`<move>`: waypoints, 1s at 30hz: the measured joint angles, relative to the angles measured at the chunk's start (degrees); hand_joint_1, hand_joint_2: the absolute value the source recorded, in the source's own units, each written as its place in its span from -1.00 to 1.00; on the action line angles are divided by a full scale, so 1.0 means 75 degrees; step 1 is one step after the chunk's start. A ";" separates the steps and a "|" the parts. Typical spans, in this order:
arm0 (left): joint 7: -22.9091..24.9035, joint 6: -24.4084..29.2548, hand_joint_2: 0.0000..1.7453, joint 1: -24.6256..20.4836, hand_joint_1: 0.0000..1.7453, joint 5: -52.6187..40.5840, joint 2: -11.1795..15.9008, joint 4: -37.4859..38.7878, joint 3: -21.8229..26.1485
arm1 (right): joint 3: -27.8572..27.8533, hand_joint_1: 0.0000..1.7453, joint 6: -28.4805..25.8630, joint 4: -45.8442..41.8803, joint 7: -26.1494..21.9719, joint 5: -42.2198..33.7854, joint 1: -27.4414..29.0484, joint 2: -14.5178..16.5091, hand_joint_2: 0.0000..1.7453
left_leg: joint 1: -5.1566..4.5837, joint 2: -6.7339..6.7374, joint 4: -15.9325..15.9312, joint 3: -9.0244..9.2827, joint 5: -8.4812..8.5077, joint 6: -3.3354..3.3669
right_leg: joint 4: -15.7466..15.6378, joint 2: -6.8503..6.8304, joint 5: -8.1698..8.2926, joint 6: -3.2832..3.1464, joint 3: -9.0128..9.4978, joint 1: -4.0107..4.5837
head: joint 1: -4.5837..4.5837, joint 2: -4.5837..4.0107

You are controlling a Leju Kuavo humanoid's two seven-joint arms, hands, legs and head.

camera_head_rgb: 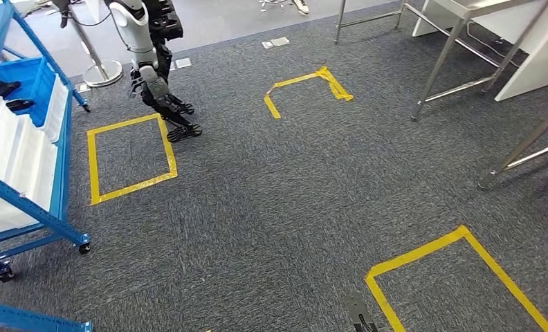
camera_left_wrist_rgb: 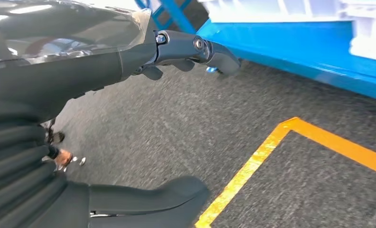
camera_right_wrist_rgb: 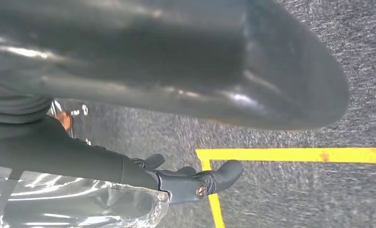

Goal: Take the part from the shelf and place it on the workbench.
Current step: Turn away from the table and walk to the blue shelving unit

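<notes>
shelf left | other robot ahead | workbench legs right

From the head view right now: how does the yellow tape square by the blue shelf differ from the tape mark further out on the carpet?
The tape square by the shelf is a closed outline with all four sides; the far tape mark is broken, open on one side. The square's tape lies flat and straight; the far mark's tape is bunched at one corner. A second humanoid robot stands at the square's far corner, and nothing stands at the far mark. Both are yellow tape on grey carpet.
</notes>
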 joint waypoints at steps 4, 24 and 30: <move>-0.0126 -0.0091 -1.00 0.0027 -1.00 0.0009 -0.0018 0.0000 0.0005 | 0.0001 -1.00 -0.0007 0.0000 0.0056 -0.0011 0.0014 -0.0016 -1.00 | 0.0019 0.0146 0.0068 0.0010 0.0206 0.0019 | 0.0001 -0.0410 -0.0036 -0.0038 0.0018 0.0053 | 0.0000 0.0000; -0.0431 -0.0302 1.00 -0.0019 -1.00 0.0164 -0.0012 0.0000 0.0011 | -0.0014 -1.00 -0.0042 0.0015 0.0176 -0.0018 0.0174 -0.0084 -1.00 | -0.0023 -0.0788 -0.1546 0.0808 0.0794 0.0200 | 0.0058 0.0492 -0.0056 0.0338 -0.0045 -0.0031 | 0.0031 0.0000; -0.0384 -0.0285 1.00 0.0005 -1.00 0.0162 -0.0005 0.0000 0.0010 | -0.0020 -1.00 -0.0042 0.0020 0.0168 -0.0007 0.0176 -0.0066 -1.00 | -0.0007 -0.0043 -0.0272 0.0176 0.0061 0.0023 | 0.0016 0.0042 -0.0008 0.0043 -0.0007 -0.0040 | -0.0018 0.0000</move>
